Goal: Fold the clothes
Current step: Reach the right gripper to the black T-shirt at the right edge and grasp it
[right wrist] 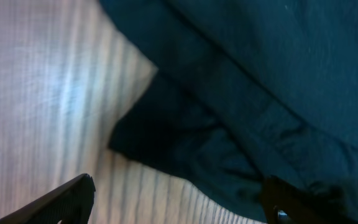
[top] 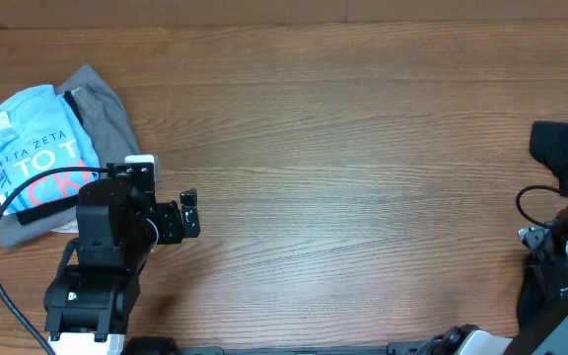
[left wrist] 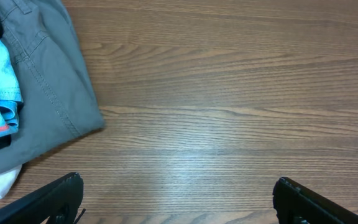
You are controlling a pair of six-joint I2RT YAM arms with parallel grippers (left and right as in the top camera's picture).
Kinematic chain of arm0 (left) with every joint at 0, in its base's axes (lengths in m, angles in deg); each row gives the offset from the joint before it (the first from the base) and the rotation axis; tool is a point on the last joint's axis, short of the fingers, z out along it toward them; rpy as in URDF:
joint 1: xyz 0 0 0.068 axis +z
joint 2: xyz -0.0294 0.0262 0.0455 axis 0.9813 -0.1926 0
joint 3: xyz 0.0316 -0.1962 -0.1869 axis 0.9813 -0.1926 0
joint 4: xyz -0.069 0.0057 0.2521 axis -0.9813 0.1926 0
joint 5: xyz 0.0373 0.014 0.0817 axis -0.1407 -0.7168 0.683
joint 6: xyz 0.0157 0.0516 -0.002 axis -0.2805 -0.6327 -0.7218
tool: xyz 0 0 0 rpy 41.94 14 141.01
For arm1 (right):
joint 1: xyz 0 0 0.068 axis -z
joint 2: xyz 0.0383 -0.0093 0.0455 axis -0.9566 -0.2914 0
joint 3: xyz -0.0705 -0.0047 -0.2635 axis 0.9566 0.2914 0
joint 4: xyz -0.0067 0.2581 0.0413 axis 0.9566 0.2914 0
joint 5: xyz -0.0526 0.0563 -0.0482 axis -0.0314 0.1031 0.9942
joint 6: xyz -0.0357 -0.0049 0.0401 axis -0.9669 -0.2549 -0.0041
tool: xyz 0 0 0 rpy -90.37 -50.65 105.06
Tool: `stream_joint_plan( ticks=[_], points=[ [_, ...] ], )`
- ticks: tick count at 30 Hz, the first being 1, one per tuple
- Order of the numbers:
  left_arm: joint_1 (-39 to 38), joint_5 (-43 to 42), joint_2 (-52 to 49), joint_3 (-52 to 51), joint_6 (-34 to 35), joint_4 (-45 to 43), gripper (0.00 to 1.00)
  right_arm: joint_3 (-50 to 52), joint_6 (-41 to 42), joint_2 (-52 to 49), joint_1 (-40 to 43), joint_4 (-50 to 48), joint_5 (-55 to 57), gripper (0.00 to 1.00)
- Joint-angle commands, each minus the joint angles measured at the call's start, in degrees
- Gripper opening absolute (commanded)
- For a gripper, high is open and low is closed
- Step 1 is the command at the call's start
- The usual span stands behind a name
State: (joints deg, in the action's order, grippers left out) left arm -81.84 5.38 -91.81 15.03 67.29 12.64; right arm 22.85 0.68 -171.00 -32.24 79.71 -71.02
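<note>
The right tool (right wrist: 178, 183) is being held with its fingers apart, low over a crumpled edge of the black T-shirt (right wrist: 260, 93). Nothing is being clamped, and whether the fabric is being touched cannot be told. The T-shirt is lying bunched at the right edge of the bench (top: 363, 148). The left tool (left wrist: 178, 183) is being held wide apart above bare wood, near the grey garment (left wrist: 48, 81). The light blue shirt (top: 33, 138) is lying on that garment at the far left.
</note>
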Motion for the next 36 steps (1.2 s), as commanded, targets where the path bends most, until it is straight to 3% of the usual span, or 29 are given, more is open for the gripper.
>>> stream_joint_plan(
  ticks=[1,12,15,21,26,30,36],
  points=[
    [0.33,-0.59,0.31,1.31,-1.09,-0.26,1.00,0.31,1.38,-2.05,1.38,-1.07,0.02,0.88],
    [0.33,-0.59,0.31,1.31,-1.09,-0.26,1.00,0.33,1.95,-5.95,1.64,-4.90,-3.39,0.88],
    [0.33,-0.59,0.31,1.33,-1.09,-0.26,1.00,0.37,1.97,-6.10,1.64,-4.83,-3.39,0.84],
    [0.33,-0.61,0.31,1.31,-1.09,-0.26,1.00,0.39,1.97,-6.10,1.64,-4.76,-3.39,0.61],
    [0.33,-0.59,0.31,1.31,-1.09,-0.28,1.00,0.39,1.97,-6.10,1.64,-4.39,-3.41,0.15],
    [0.33,-0.61,0.31,1.33,-1.09,-0.28,1.00,0.39,1.99,-6.10,1.64,-4.17,-3.41,0.04],
    [0.33,-0.61,0.31,1.31,-1.09,-0.46,1.00,0.35,-1.51,-6.08,1.55,-4.42,-10.91,0.04]
  ],
)
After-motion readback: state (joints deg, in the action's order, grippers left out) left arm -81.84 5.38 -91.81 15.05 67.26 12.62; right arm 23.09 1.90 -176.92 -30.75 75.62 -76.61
